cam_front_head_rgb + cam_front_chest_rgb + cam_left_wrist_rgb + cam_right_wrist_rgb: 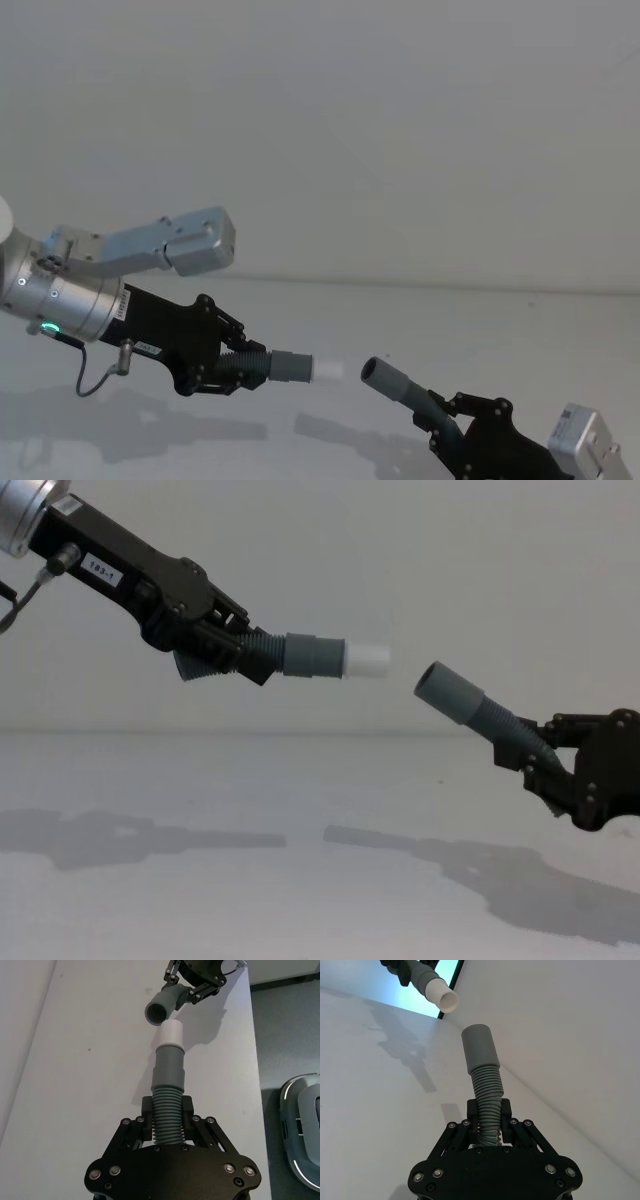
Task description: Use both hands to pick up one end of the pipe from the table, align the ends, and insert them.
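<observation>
Both pipe pieces hang in the air above the table [300, 810]. My left gripper [225, 645] is shut on the ribbed middle of one piece [312, 656], whose white tip [368, 660] points right. My right gripper [535, 760] is shut on the ribbed part of the other piece [495, 720], and its open grey socket [447, 692] tilts up toward the left. A short gap separates the two ends, with the tip slightly higher than the socket. In the left wrist view the white tip [171, 1034] sits just short of the socket mouth [159, 1010], a little to one side.
The table's far edge [420, 285] meets a plain wall behind. Shadows of both arms lie on the surface below. In the left wrist view, the table's side edge [254, 1035] borders dark floor with a grey device [300, 1130] on it.
</observation>
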Robot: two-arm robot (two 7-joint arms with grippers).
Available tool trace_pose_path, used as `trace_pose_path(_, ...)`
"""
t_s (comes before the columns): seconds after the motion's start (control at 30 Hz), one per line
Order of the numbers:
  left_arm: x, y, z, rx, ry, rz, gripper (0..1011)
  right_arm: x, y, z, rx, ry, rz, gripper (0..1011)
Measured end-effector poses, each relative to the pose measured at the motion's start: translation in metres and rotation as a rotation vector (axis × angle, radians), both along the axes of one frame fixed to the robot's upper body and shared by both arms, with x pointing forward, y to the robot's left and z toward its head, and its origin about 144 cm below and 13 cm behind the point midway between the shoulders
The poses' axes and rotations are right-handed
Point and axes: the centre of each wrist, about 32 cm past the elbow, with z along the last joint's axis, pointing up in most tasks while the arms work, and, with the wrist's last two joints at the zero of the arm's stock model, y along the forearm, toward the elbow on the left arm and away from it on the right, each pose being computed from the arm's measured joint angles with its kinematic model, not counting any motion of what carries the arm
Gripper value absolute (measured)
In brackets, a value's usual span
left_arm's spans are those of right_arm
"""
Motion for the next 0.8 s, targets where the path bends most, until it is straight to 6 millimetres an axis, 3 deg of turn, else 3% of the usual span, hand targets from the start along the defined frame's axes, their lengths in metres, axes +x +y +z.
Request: trace_pose_path(0.8,0.009,-0.009,0.013,0.054,-0.005,-0.002,301,0.001,-0.001,0.002,-0.046,-0.068,0.005,225)
